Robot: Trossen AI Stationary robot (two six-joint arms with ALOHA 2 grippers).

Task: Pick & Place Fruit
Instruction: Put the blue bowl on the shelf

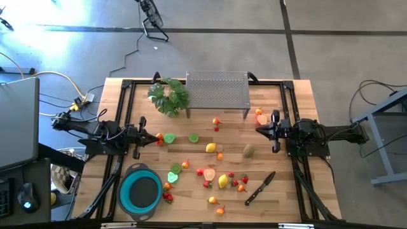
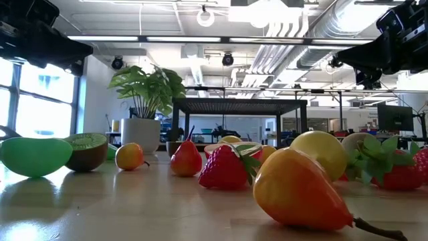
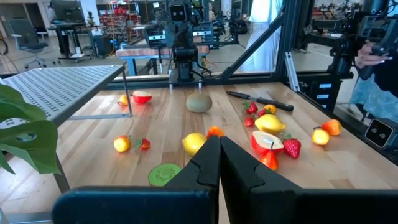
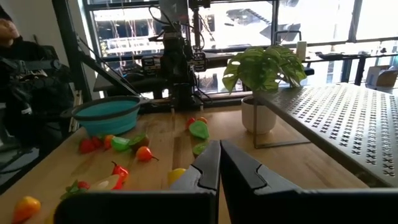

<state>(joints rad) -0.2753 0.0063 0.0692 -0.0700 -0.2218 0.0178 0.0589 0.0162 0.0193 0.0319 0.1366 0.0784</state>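
Waiting at both sides: left claw (image 1: 136,141) and right claw (image 1: 275,130) hang above the table (image 1: 280,191) with fingers pressed together, holding nothing. The fruit (image 1: 210,147) is all loose on the wood, scattered between the two arms and out toward the blue bowl (image 1: 140,190); the bowl itself looks empty, so by my read no piece has been placed yet. Relative to the bowl: a red strawberry cluster (image 1: 168,196) sits just beside its rim, a green lime half (image 1: 173,177) near it, the yellow lemon farther off toward the table centre, the brown kiwi (image 1: 248,151) well apart on the right arm's side. Main risks: the pieces are small, smooth, glossy plastic and mostly rounded, so a slightly off-centre pinch could squirt one sideways and send it rolling. Near the bowl they're packed close, so descending fingers could bump neighbours or nudge the rim. The bowl looks soft-walled and ribbed, possibly collapsible, so it may shift if clipped. The black-handled knife (image 1: 260,188) lies among the fruit on the right side, and the perforated metal rack (image 1: 217,91) and leafy plant (image 1: 168,97) crowd the far edge.
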